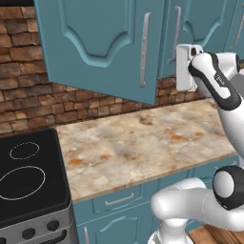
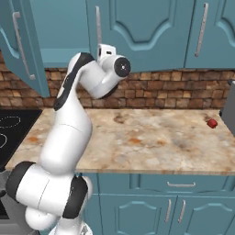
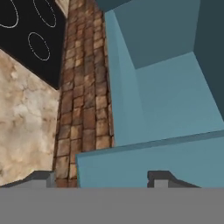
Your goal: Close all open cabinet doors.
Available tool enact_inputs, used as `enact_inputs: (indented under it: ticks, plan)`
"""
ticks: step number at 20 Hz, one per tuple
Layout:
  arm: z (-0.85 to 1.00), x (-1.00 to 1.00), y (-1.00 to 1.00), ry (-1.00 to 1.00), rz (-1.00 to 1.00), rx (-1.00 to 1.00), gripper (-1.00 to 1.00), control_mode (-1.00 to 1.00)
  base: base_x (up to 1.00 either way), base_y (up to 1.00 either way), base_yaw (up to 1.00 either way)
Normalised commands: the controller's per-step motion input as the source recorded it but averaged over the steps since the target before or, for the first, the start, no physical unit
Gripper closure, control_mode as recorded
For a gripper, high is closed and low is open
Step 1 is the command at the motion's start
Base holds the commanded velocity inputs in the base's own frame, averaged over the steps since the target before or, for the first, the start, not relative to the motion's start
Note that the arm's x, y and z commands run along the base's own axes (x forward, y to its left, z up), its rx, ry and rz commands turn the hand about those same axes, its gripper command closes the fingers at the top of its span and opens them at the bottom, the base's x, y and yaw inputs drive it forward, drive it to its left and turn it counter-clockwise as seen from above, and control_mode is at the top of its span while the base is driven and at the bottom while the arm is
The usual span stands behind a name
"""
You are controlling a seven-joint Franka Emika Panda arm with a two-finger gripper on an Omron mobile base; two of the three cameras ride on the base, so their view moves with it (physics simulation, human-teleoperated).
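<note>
Hand up by an open blue cabinet

The fingers (image 3: 41, 178) stand apart with nothing between them, close to the open cabinet (image 3: 166, 92). One door (image 1: 102, 45) swings out over the table (image 1: 143, 143); the next door (image 2: 142, 32) is shut. Behind is a brick wall (image 2: 174, 89). A black stove (image 1: 28, 176) sits left, a small red thing (image 2: 211, 123) right.

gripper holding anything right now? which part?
Nothing visibly held. In the hand view the gripper points into the open wall cabinet, fingertips spread at its lower edge with nothing clamped between them; the open cabinet door is ungrasped.
</note>
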Motion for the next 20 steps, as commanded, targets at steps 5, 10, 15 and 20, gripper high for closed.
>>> enact_inputs:
  ticks: [5, 10, 15, 20]
  plan:
    - [-0.07, 0.73, 0.00, 0.00, 0.07, 0.00, -1.00, -1.00, 0.00, 0.00, 0.00]
    - [-0.18, 0.71, 0.00, 0.00, 0.06, 0.00, -1.00, -1.00, 0.00, 0.00, 0.00]
    - [-0.18, 0.67, 0.00, 0.00, 0.06, 0.00, -1.00, -1.00, 0.00, 0.00, 0.00]
    - [-0.19, 0.57, 0.00, 0.00, 0.05, 0.00, -1.00, -1.00, 0.00, 0.00, 0.00]
